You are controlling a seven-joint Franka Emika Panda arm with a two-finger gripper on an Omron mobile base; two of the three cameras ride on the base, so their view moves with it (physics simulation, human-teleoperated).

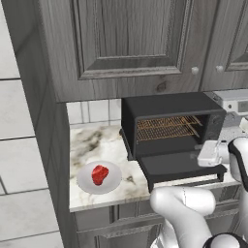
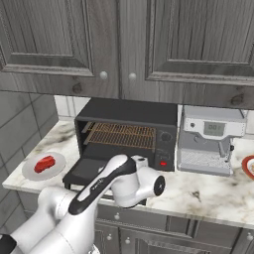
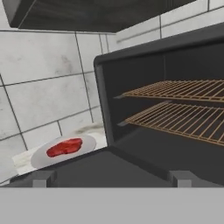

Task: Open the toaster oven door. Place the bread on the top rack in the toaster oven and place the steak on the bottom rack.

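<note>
A lumpy, bright red steak [image 1: 100, 174] lies on a round pale plate [image 1: 112, 183] at the left of the marble-veined table [image 1: 92, 143]. Just right of it, the boxy black toaster oven [image 1: 167, 104] stands with its flat door [image 1: 177, 164] dropped level, baring the coppery wire top rack [image 3: 183, 89] and bottom rack [image 3: 183, 120], both cut off at the frame's right. The pincer [image 3: 112, 178], jaws spread wide, hangs over the door. A silver-white coffee machine [image 2: 211, 141] stands right of the oven.

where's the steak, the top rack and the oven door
steak [image 1: 100, 174], left base view, middle of the red chunk
top rack [image 3: 183, 89], hand view, wires of the upper grid
toaster oven door [image 1: 177, 164], left base view, inner face of the lowered panel
</note>
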